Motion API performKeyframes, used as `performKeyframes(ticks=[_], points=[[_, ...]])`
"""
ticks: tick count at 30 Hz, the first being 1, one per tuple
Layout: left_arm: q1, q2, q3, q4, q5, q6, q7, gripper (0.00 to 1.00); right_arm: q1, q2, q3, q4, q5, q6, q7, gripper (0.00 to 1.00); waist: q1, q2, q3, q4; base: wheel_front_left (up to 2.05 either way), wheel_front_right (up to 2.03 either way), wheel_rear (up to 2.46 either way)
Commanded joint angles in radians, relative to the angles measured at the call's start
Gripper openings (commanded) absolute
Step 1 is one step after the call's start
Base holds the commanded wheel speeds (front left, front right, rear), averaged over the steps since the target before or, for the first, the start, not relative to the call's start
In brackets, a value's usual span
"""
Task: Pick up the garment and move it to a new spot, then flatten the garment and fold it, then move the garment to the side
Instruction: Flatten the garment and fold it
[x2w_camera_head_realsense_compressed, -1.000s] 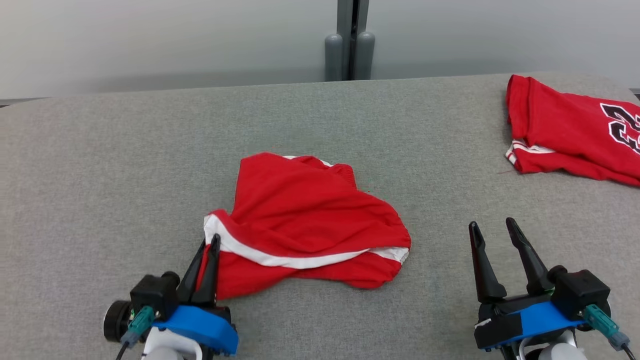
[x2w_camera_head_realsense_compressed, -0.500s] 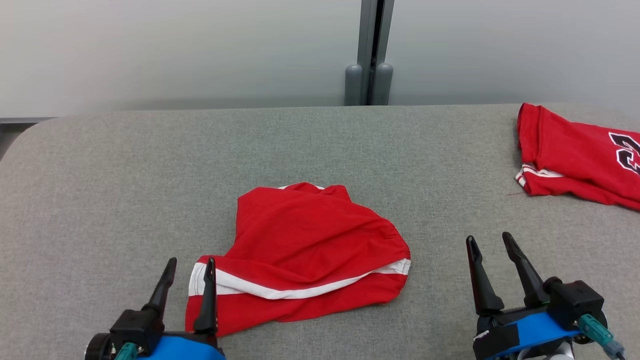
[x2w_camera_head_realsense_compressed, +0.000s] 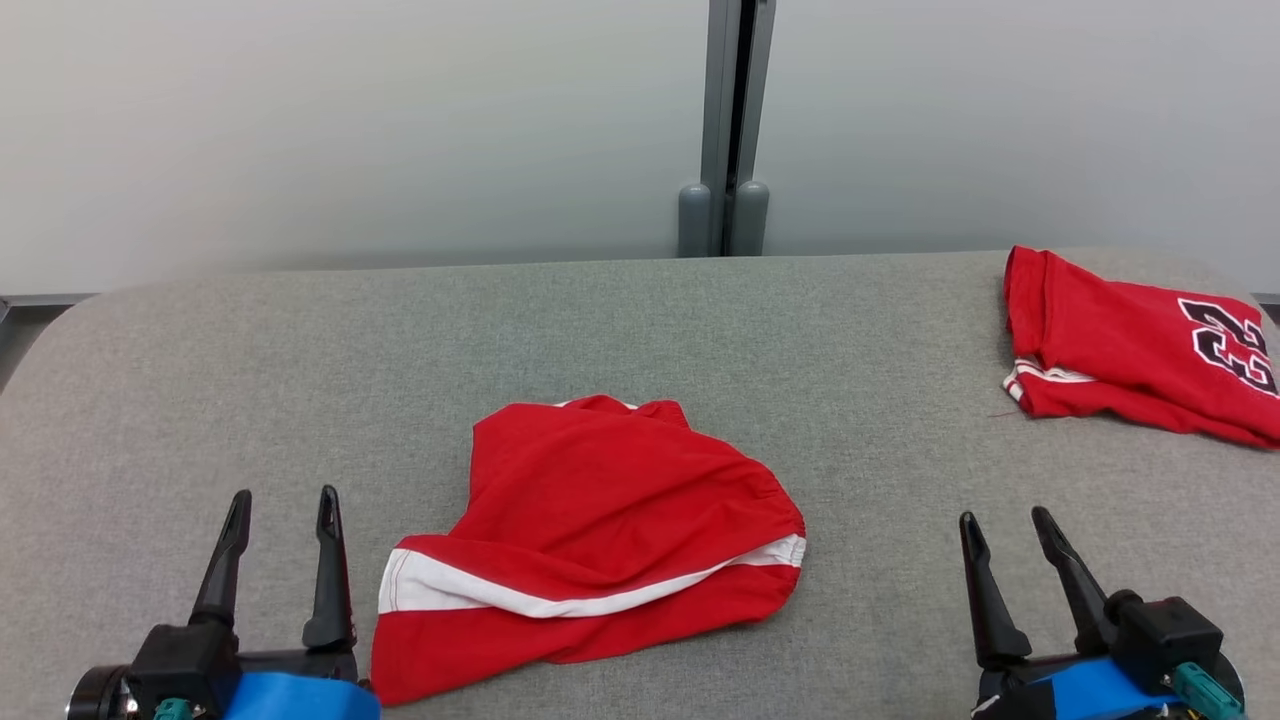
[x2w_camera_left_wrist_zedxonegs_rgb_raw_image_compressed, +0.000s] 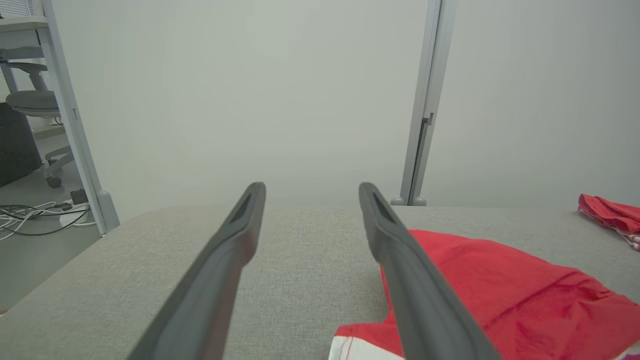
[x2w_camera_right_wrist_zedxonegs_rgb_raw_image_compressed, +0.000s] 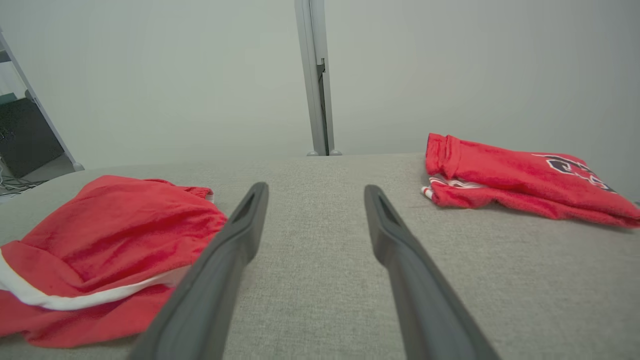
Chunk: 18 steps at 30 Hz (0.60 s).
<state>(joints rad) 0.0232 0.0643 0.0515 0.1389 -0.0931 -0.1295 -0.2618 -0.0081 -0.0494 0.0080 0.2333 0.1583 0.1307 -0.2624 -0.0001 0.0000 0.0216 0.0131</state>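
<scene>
Head view: the garment (x2w_camera_head_realsense_compressed: 600, 520) lies rumpled at the middle of the table (x2w_camera_head_realsense_compressed: 250, 380), its white stripe along the near side. Bare grey cloth lies all around it: wide to the left as far as the rounded corner, wide behind it, and a broad strip to its right. A jersey (x2w_camera_head_realsense_compressed: 1130, 360) lies folded at the far right edge, well apart from the garment. A post (x2w_camera_head_realsense_compressed: 727, 120) stands behind the table's far edge. My left gripper (x2w_camera_head_realsense_compressed: 283, 493) is raised above the table, just beside the garment's near left corner, fingers spread and empty. My right gripper (x2w_camera_head_realsense_compressed: 1003, 515) is also spread and empty, well to the garment's right.

Left wrist view: between my parted fingers I see bare table running to the far edge. The garment lies to the right of my right finger; they do not touch. Beyond the table's left edge are a chair (x2w_camera_left_wrist_zedxonegs_rgb_raw_image_compressed: 30, 100) and cables (x2w_camera_left_wrist_zedxonegs_rgb_raw_image_compressed: 35, 215) on the floor.

Right wrist view: open table lies between my fingers, the garment to the left and the jersey far right.
</scene>
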Motion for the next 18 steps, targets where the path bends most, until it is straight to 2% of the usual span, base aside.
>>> performKeyframes(ticks=[1, 8, 18], points=[[0.021, 0.005, 0.013, 0.004, 0.010, -0.001, -0.004, 1.00, 0.022, -0.002, -0.012, -0.002, -0.011, 0.000, -0.003, 1.00, 0.0001, 0.0000, -0.010, -0.007, 0.00, 0.00, 0.00], [0.043, 0.014, 0.026, 0.046, 0.040, -0.001, -0.004, 1.00, 0.049, -0.002, -0.043, 0.006, -0.028, 0.000, -0.003, 1.00, 0.0001, 0.0000, -0.017, -0.010, 0.00, 0.00, 0.00], [0.043, 0.016, 0.021, 0.078, 0.056, -0.001, -0.004, 1.00, 0.050, -0.002, -0.037, 0.015, -0.027, 0.000, -0.003, 1.00, 0.0001, 0.0000, -0.013, -0.004, 0.00, 0.00, 0.00]])
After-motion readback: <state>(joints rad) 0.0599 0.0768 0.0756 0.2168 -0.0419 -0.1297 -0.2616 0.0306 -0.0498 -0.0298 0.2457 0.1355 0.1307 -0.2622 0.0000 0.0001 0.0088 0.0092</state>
